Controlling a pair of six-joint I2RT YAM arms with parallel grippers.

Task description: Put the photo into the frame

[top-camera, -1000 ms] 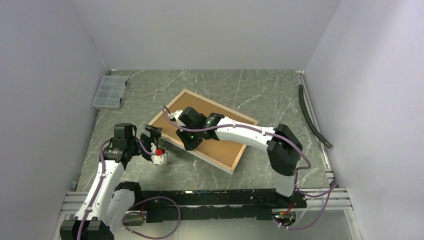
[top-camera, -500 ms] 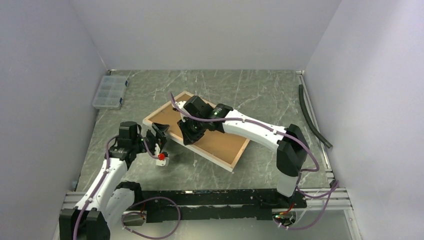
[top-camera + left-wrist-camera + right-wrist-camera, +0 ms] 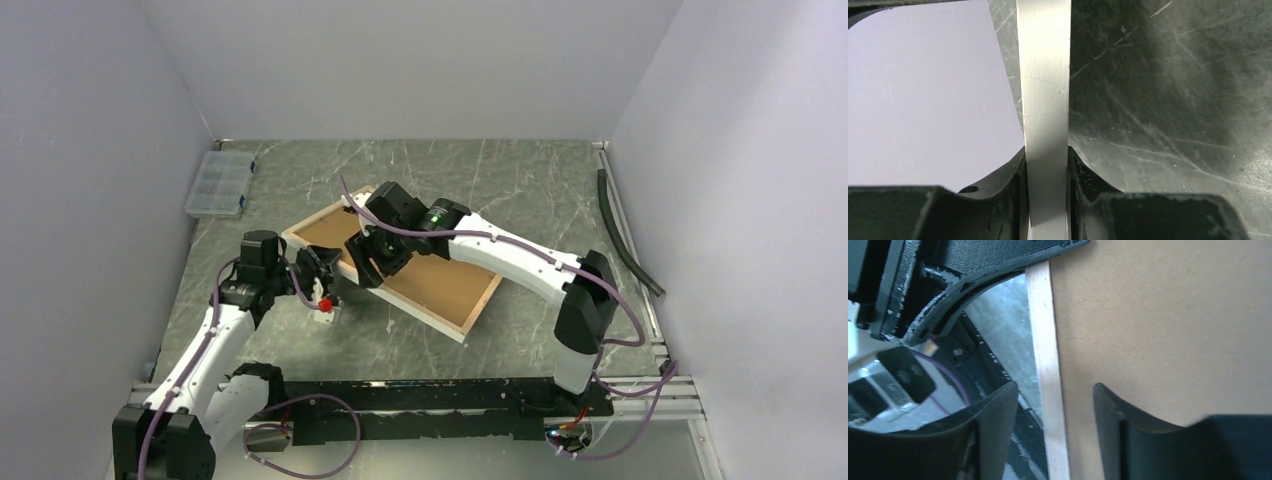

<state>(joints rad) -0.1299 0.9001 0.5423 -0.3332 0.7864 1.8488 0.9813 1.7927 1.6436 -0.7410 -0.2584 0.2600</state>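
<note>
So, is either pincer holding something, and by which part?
The left pincer clamps the frame by its white edge. The right pincer straddles the wooden rim, jaws apart, holding nothing.

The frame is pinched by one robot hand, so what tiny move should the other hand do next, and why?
Probably the right gripper should close on the frame. Its jaws stand open astride the wood rim, gripping nothing, while the left gripper is clamped on the white edge.
</note>
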